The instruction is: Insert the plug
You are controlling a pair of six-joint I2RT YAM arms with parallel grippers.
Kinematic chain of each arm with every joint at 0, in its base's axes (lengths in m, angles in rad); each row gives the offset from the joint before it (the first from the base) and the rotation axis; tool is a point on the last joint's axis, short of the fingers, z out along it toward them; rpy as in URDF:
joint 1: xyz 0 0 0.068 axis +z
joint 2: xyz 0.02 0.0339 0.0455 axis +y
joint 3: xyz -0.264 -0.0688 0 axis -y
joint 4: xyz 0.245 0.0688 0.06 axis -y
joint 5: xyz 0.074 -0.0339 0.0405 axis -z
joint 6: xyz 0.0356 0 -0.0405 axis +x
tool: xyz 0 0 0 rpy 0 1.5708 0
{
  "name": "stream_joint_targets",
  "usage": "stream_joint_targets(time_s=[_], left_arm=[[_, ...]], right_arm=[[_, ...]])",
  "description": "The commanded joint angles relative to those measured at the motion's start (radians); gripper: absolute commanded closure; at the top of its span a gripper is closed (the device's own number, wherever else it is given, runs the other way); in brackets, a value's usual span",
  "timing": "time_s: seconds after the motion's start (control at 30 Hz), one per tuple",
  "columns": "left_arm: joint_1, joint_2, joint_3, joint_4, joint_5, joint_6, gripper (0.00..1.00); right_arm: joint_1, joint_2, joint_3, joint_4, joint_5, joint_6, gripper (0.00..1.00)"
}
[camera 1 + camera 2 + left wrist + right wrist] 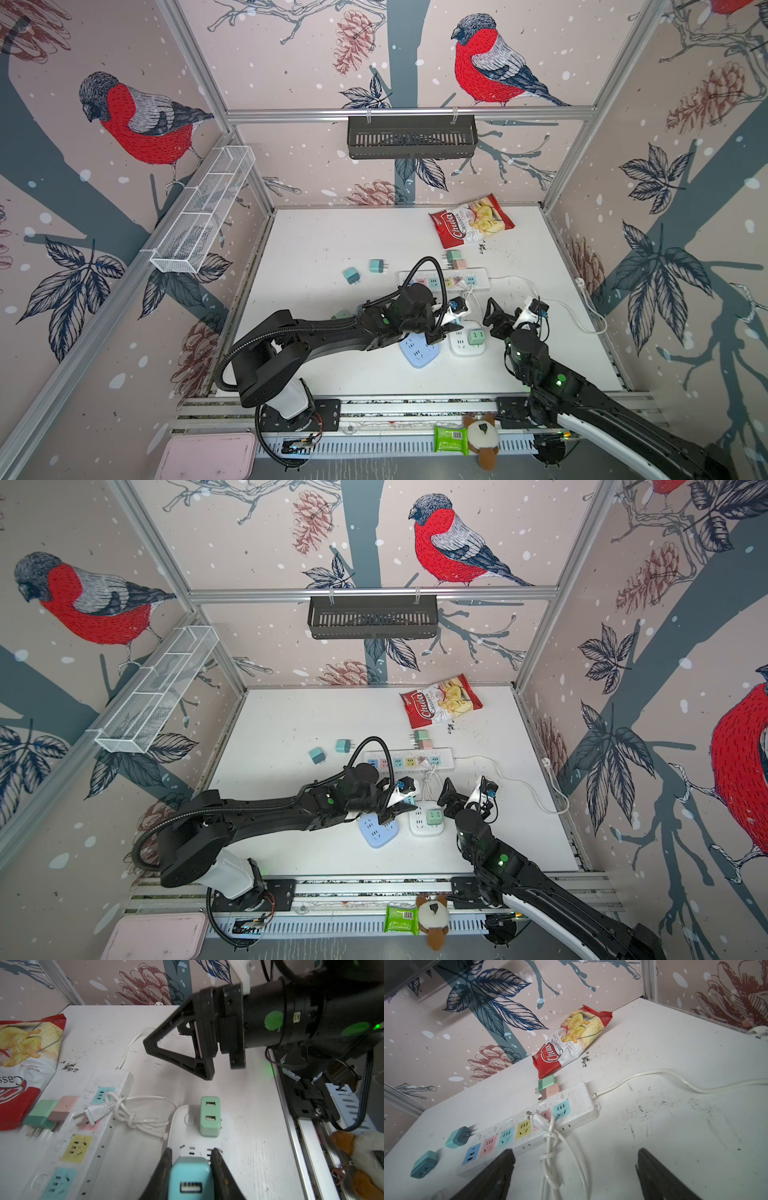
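My left gripper (191, 1152) is shut on a light blue plug (190, 1178) with a USB port facing the camera. It holds the plug over the near sockets of a white rounded socket block (226, 1138); the prongs are hidden. A green plug (209, 1115) stands inserted in that block. In both top views the left gripper (451, 326) sits over the white block (463, 347) beside the green plug (476, 336). My right gripper (575, 1153) is open and empty above a knotted white cable (548, 1153), just right of the block (505, 316).
A long power strip (482, 274) with coloured sockets lies behind, a white corded plug (93, 1113) resting on it. Loose plugs: two teal (352, 275), green (455, 254) and pink (459, 264). A blue socket block (417, 351) lies left of the white one. A chips bag (471, 220) sits at the back.
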Motion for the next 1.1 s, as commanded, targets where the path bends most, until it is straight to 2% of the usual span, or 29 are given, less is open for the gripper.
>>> stream_joint_targets(time_s=[0.0,0.07,0.13,0.2,0.33,0.47,1.07], left_arm=[[0.006,0.017,-0.014,0.049,0.053,0.063,1.00],[0.003,0.037,-0.004,0.041,0.049,0.105,1.00],[0.003,0.060,0.023,0.019,0.045,0.079,1.00],[0.001,0.086,0.035,0.018,0.083,0.077,1.00],[-0.013,0.141,0.068,0.001,0.087,0.074,1.00],[-0.023,0.165,0.099,-0.040,0.052,0.075,1.00],[-0.042,0.209,0.091,0.010,0.090,0.069,1.00]], right_arm=[[-0.018,0.103,0.043,0.052,-0.054,-0.014,0.11],[-0.019,0.175,0.064,0.063,-0.054,-0.003,0.11],[-0.020,0.226,0.085,0.062,-0.056,0.013,0.13],[-0.022,0.260,0.101,0.067,-0.074,0.033,0.15],[-0.028,0.336,0.102,0.130,-0.094,0.052,0.23],[-0.033,0.375,0.151,0.064,-0.107,0.076,0.27],[-0.072,0.284,0.088,0.078,-0.128,0.065,0.28]])
